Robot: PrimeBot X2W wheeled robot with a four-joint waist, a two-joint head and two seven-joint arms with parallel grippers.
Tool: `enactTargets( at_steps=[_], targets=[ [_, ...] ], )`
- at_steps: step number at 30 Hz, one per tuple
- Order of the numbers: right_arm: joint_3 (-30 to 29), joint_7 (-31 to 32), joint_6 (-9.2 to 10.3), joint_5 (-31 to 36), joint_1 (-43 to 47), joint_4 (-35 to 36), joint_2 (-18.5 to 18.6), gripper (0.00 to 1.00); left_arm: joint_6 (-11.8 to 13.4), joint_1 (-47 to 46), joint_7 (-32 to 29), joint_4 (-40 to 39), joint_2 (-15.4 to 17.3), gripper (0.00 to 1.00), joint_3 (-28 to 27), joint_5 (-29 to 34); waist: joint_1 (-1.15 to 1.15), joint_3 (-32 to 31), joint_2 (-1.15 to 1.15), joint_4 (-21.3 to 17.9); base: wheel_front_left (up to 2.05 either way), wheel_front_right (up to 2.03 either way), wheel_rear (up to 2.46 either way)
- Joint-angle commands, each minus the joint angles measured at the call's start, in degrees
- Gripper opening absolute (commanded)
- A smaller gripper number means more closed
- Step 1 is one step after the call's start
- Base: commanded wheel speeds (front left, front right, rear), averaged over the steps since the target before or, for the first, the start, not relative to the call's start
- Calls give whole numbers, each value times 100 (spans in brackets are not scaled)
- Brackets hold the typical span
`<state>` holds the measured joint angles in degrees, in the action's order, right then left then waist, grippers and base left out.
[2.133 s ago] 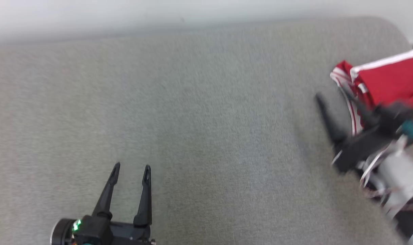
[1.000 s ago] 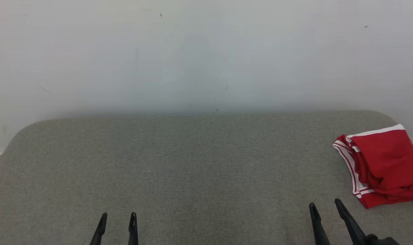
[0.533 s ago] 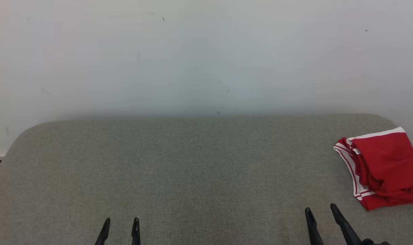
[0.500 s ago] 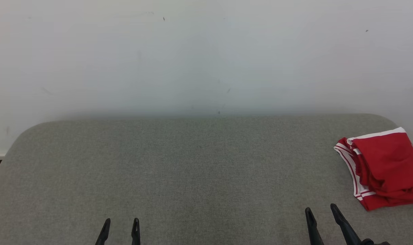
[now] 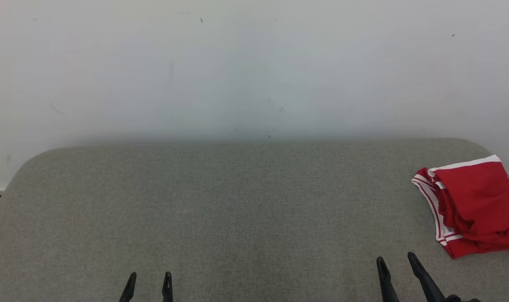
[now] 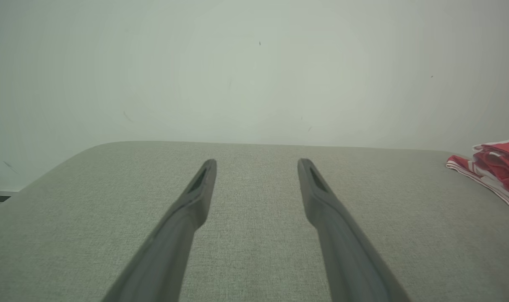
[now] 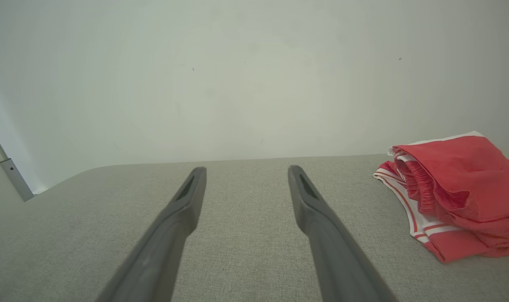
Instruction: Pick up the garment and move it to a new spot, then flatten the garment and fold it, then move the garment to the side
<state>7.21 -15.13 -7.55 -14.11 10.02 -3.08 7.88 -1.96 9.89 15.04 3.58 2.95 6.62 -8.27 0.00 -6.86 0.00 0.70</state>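
At the right edge, folded red shorts [image 5: 476, 205] lie alone; the right gripper [image 5: 395, 256] has backed off, spread and empty like the left gripper [image 5: 150, 274]. Job looks done.

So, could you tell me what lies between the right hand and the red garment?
Only bare grey padding separates right hand from garment in the head view.

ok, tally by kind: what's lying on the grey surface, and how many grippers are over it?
red garment: 1, folded, at the right end of the grey surface
grippers: 2, left gripper and right gripper, both open and empty
total: 3
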Motion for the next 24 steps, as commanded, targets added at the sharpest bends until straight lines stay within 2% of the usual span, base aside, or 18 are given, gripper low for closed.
enactTargets(
  at_steps=[1, 24],
  targets=[
    [-3, 0, 17, -39, 4, -8, -23, 100, 12, 15, 10, 13, -11, 100, -9, -28, 0, 2, 0, -10, 0, 0, 0],
    [12, 0, 17, -119, -82, -72, -59, 100, 20, 38, 10, 61, -11, 100, -3, -67, 0, 41, 0, -53, 0, 0, 0]
  ],
)
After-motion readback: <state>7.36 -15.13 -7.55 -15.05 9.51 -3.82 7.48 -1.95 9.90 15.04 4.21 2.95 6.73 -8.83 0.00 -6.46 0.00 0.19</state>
